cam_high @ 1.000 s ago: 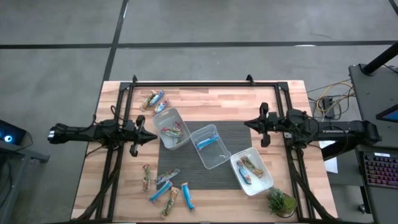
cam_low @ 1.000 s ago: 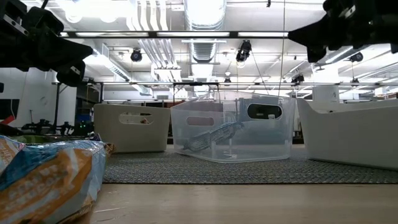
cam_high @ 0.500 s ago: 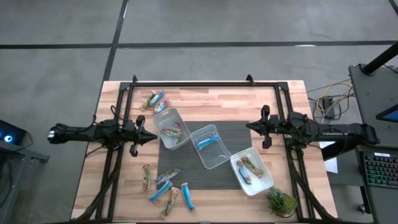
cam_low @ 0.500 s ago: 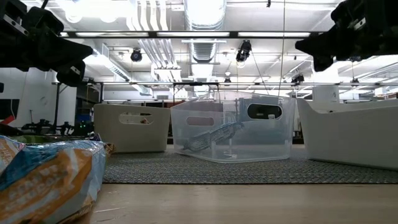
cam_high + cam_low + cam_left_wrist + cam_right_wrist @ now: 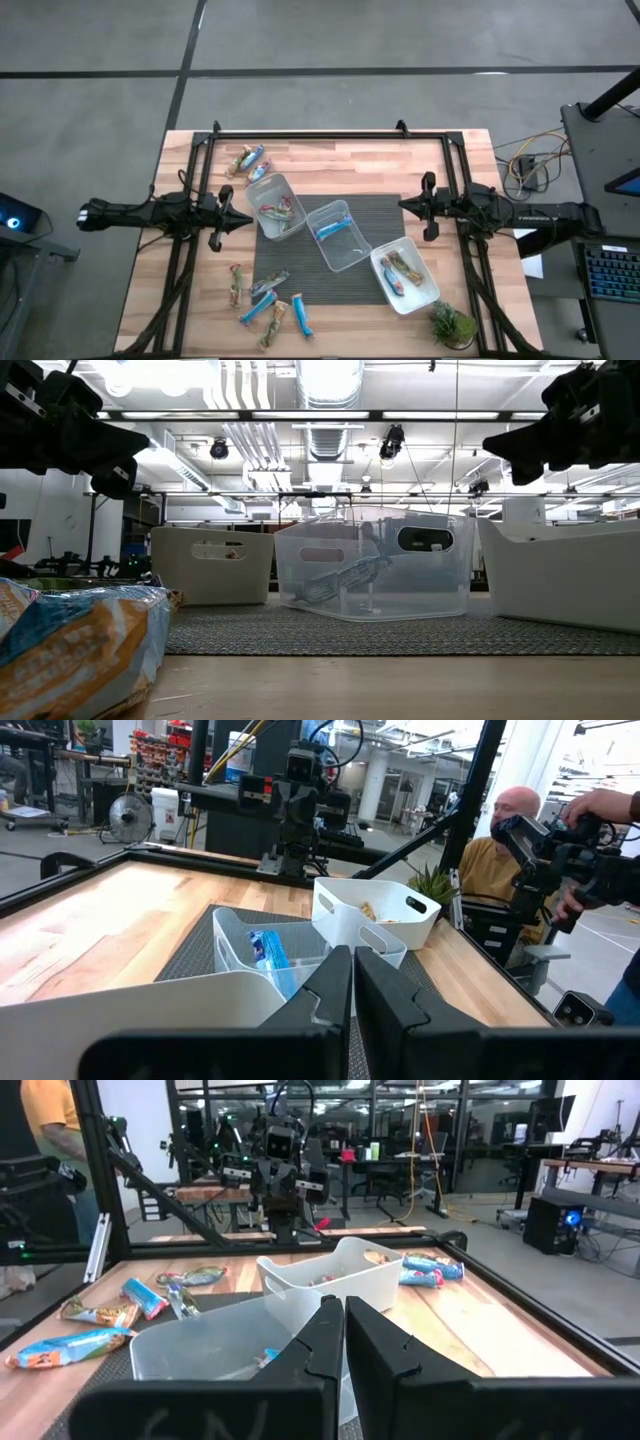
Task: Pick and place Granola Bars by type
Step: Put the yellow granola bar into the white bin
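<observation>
overhead, table-level, two facing wrist views

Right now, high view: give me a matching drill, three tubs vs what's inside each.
Column 1:
1. left tub
2. middle tub
3. right tub

Column 2:
a. blue bar only
b. bars with red and green print, nearest the left gripper
c. tan and blue bars, nearest the plant

Pairs: 1-b, 2-a, 3-c

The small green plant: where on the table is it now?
In the high view, the small green plant stands at the table's near right corner, just beside the right-hand white tub.
</observation>
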Tool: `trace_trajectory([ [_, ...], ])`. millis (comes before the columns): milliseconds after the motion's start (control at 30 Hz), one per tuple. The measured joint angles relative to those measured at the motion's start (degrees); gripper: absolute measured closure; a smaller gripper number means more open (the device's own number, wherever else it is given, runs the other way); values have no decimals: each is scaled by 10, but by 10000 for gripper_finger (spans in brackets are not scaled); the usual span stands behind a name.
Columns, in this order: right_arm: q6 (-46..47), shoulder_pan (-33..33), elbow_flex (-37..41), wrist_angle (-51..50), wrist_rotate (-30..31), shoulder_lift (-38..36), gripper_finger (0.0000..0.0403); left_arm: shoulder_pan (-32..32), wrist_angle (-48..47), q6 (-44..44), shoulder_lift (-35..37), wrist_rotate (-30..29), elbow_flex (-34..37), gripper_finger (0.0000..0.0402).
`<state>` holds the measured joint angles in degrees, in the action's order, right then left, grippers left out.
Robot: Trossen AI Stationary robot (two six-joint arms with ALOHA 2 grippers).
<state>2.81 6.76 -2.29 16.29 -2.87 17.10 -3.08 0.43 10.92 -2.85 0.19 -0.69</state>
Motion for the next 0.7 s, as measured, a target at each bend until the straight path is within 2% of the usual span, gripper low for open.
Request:
trace_trajectory([
  [200,-17,0,3,0,-4,-15,394,0,0,0,0,0,0,401],
  [333,-50,0,8,0,-39,-20,394,0,0,0,0,0,0,401],
  [467,-33,0,15,0,-64,-25,394,0,0,0,0,0,0,401],
  [700,-28,0,18,-29,-66,-45,394,0,0,0,0,0,0,401],
])
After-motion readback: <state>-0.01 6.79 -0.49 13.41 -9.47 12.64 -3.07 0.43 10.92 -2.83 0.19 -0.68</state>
